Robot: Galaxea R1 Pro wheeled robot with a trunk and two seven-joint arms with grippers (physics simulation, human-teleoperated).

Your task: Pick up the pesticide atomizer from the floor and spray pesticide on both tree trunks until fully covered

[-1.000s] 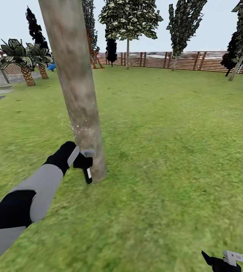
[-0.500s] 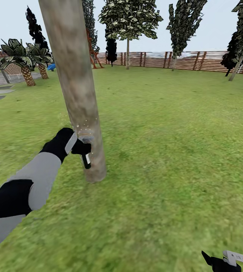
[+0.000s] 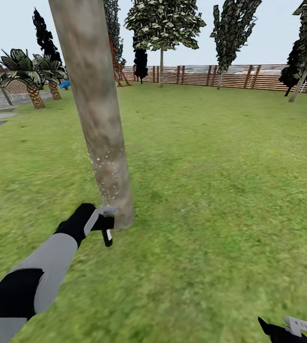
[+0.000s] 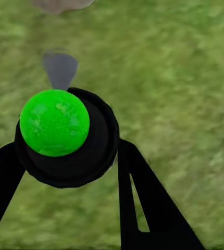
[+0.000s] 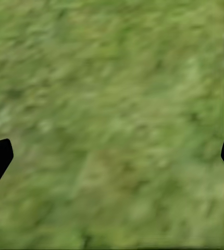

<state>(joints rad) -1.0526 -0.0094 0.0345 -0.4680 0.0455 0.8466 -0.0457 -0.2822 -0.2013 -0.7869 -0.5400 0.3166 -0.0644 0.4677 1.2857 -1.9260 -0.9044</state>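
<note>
Lawn (image 3: 210, 190), slat fence (image 3: 249, 76) behind; L gripper (image 3: 105, 223) clamps atomizer (image 3: 107, 234); R gripper (image 5: 112, 156) spread.

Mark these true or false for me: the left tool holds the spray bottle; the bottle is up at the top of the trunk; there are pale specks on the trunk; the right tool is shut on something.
1. The left tool holds the spray bottle. True.
2. The bottle is up at the top of the trunk. False: it is low, near the trunk's base by the grass.
3. Pale specks dot the trunk. True, just above the bottle.
4. The right tool is shut on something. False: its fingers are wide apart, with nothing between them.
</note>
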